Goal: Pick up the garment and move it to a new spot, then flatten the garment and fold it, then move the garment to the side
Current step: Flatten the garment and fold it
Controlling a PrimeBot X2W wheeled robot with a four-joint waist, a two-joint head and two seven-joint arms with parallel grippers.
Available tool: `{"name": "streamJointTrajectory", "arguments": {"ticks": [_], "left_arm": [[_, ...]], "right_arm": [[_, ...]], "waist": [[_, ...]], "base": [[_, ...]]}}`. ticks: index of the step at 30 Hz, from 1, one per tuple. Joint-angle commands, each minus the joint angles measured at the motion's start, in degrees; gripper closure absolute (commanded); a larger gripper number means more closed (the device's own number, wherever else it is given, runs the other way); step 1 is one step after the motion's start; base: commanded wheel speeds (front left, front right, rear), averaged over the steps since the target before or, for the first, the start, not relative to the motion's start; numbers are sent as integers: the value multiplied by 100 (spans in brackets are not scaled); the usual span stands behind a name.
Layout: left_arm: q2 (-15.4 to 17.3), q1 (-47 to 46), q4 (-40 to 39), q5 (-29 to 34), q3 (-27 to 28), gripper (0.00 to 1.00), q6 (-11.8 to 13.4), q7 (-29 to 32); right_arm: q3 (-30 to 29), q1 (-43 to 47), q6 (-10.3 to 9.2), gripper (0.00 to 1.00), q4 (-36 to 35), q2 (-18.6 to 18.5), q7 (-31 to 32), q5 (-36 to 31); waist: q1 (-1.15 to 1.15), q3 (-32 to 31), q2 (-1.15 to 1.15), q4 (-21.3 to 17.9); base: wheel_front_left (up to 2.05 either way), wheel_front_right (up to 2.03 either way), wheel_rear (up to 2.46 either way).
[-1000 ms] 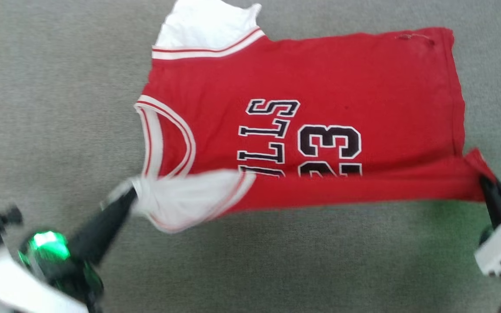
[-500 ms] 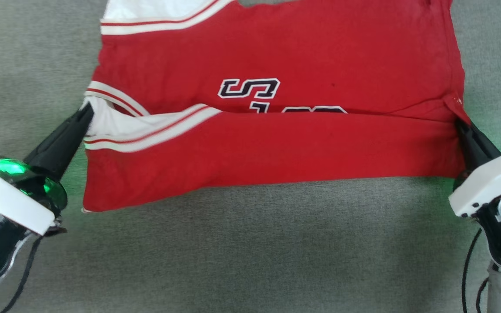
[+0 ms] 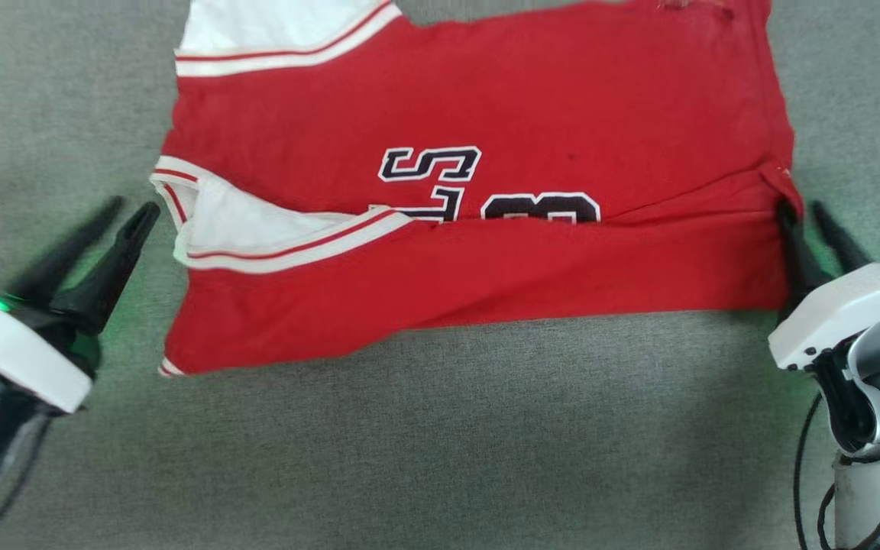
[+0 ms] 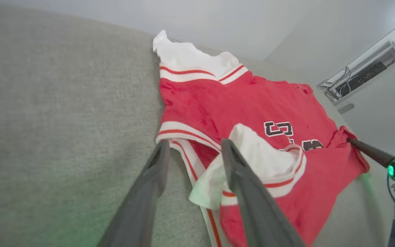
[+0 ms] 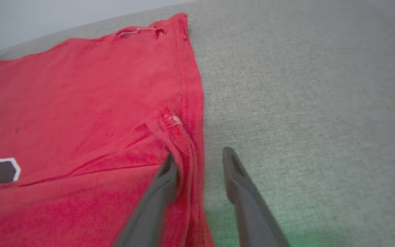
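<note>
The garment (image 3: 486,92) lies spread on the grey fabric surface (image 3: 440,458), a red jersey shirt with white striped sleeves. Its near part is folded over onto the body, covering most of the dark lettering (image 3: 428,164). My left gripper (image 3: 132,208) stands open just left of the folded white sleeve (image 3: 241,225), apart from it; in the left wrist view the gripper (image 4: 194,144) frames the collar trim and sleeve (image 4: 262,157). My right gripper (image 3: 803,210) is open at the garment's right edge, and in the right wrist view the gripper (image 5: 200,154) straddles the red hem (image 5: 189,137).
The grey surface (image 5: 303,103) stretches free on all sides of the shirt. In the left wrist view a pale wall rises behind, with a cable tray (image 4: 358,75) at the upper right. Cables (image 3: 807,466) hang by my right arm.
Both grippers carried the near edge over onto the shirt, then opened and let it go. The left gripper has drawn back to the left, away from the sleeve.
</note>
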Motion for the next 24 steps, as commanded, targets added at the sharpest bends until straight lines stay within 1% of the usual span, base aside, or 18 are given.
{"name": "streamJointTrajectory", "arguments": {"ticks": [1, 5, 7, 8, 9, 11, 13, 14, 15, 18, 19, 22, 24], "left_arm": [[180, -190, 66, 193, -100, 0, 15, -124], [635, -362, 220, 616, -336, 0, 15, -236], [801, -387, 29, 707, -542, 0, 15, -247], [924, -374, -99, 730, -711, 0, 15, -143], [1164, -405, -368, 809, -1016, 0, 15, 109], [1275, -427, -594, 670, -1290, 0, 16, 417], [1302, -515, -785, 530, -1513, 0, 15, 734], [1302, -515, -785, 530, -1513, 0, 15, 734], [1302, -544, -836, 393, -1598, 0, 15, 888], [1229, -686, -854, 136, -1803, 0, 16, 1307], [1156, -720, -811, -22, -1863, 0, 15, 1436], [1086, -883, -550, -161, -2006, 0, 16, 1771], [961, -931, -359, -373, -2088, 0, 15, 1963]], "right_arm": [[-41, -42, -30, 0, 36, -9, -98, -109], [-25, 20, -24, 0, -46, -7, -186, -171], [-39, 102, -24, 0, -117, -9, -196, -192], [-53, 141, -24, 0, -168, -9, -191, -190], [-63, 186, -23, 0, -279, -9, -172, -180], [-69, 232, -23, 0, -393, -6, -149, -148], [-87, 271, -23, 0, -465, -9, -134, -122], [-87, 271, -23, 0, -465, -9, -134, -122], [-75, 293, -23, 0, -500, -8, -137, -107], [-14, 304, -22, 0, -556, -7, -158, -52], [-7, 301, -22, 0, -560, -8, -180, -28], [56, 294, -22, 0, -545, -8, -222, 35], [111, 293, -22, 0, -530, -6, -241, 50]], "waist": [[0, -166, 0, 22], [0, -389, 0, 56], [0, -491, 0, 75], [0, -530, 0, 88], [0, -581, 0, 114], [0, -594, 0, 114], [0, -582, 0, 108], [0, -582, 0, 108], [0, -565, 0, 95], [0, -480, 0, 9], [0, -448, 0, -24], [0, -337, 0, -156], [0, -269, 0, -244]], "base": [[0, 0, 0], [0, 0, 0], [0, 0, 0], [0, 0, 0], [0, 0, 0], [0, 0, 0], [0, 0, 0], [0, 0, 0], [0, 0, 0], [0, 0, 0], [0, 0, 0], [0, 0, 0], [0, 0, 0]]}}
